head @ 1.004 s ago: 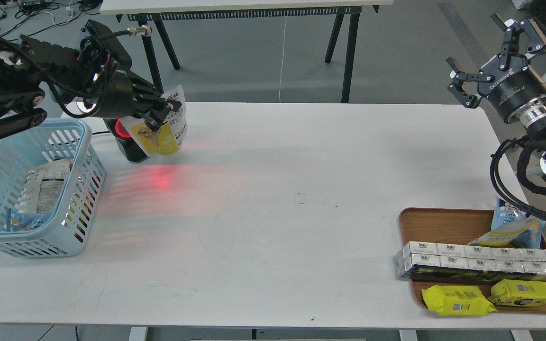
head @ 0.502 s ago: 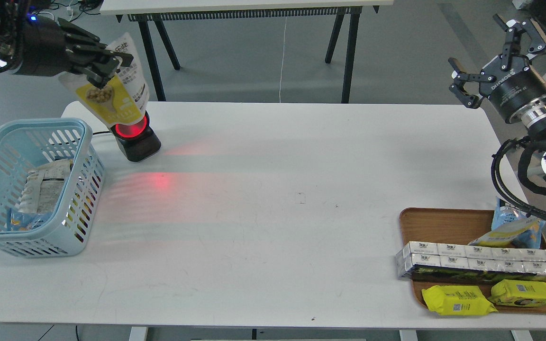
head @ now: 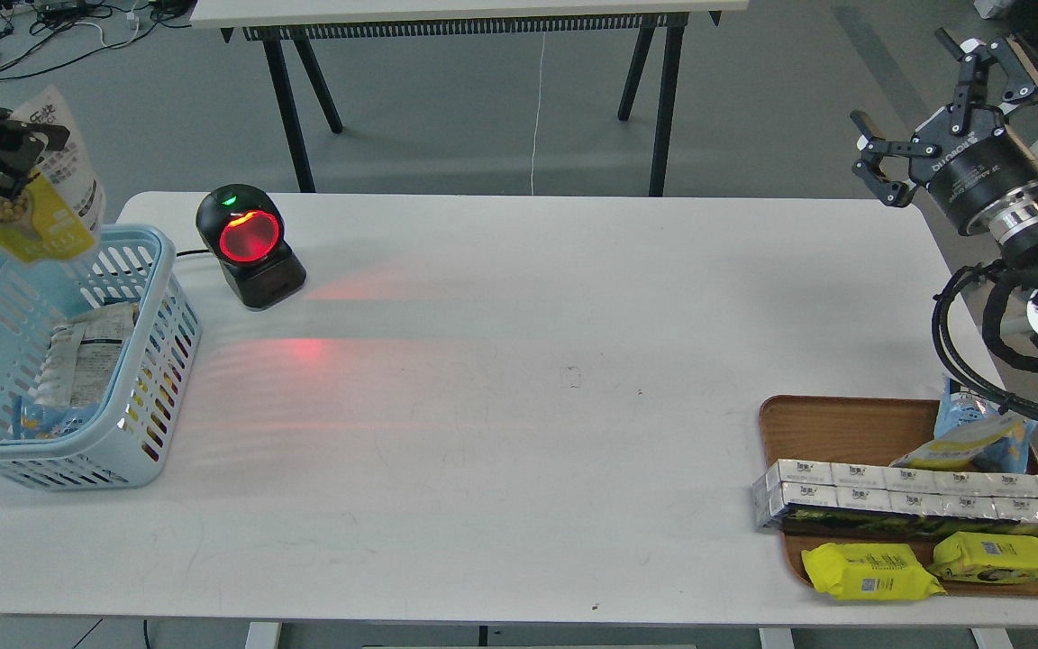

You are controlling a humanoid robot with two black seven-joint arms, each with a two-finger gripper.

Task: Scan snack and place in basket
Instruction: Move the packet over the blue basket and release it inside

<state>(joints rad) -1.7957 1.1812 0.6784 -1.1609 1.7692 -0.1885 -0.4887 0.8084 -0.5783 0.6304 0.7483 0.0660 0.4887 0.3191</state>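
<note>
- The left fingers (head: 5, 160) pinch the snack (head: 37, 203) near its top, at the far left edge of the view.
- The snack hangs in the air above the back rim of the basket (head: 136, 397). It leans a bit and does not touch the basket.
- Two other packs lie in the basket.
- The black scanner (head: 249, 245) stands on the counter (head: 501, 406) just right of the basket, and its round window glows red.
- The right fingers (head: 938, 104) are spread wide and hold nothing, high up past the counter's far right corner.
- A brown tray (head: 834, 424) with packs sits at the right front.
</note>
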